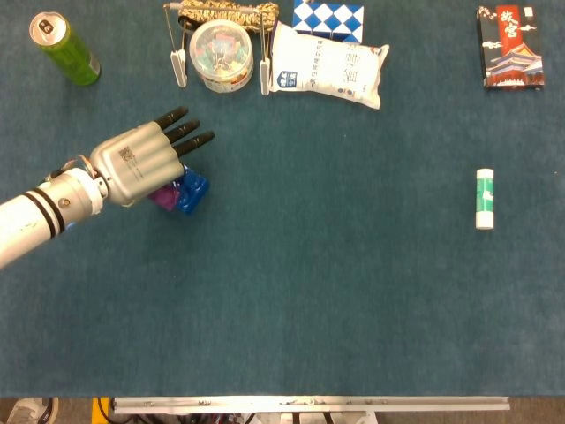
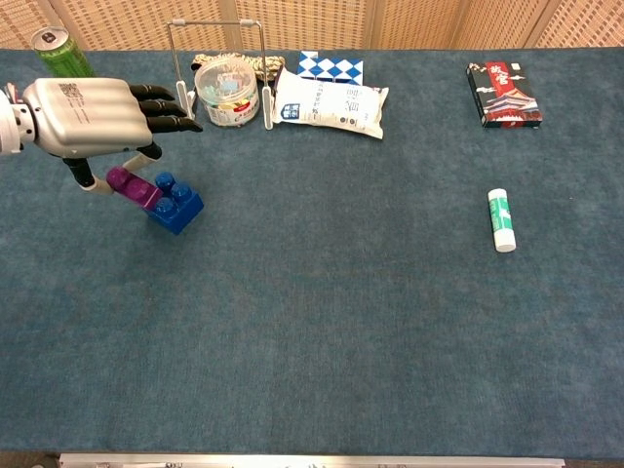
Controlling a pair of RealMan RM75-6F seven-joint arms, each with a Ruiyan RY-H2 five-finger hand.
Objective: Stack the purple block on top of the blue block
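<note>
My left hand [image 1: 141,163] hovers at the left of the table, fingers stretched toward the back right. In the chest view the left hand [image 2: 88,117] has the purple block [image 2: 132,185] under it, pinched at the block's left end by the thumb. The block is tilted, and its right end leans against the upper left side of the blue block [image 2: 175,205]. From the head view only a strip of the purple block [image 1: 163,195] shows beneath the palm, just left of the blue block [image 1: 193,191]. The right hand is in neither view.
A green can [image 1: 66,49] stands at the back left. Along the back edge are a clear round tub [image 1: 221,55] inside a wire frame, a white pouch [image 1: 328,75] and a checkered item [image 1: 328,16]. A dark box [image 1: 510,46] and a glue stick [image 1: 484,199] lie to the right.
</note>
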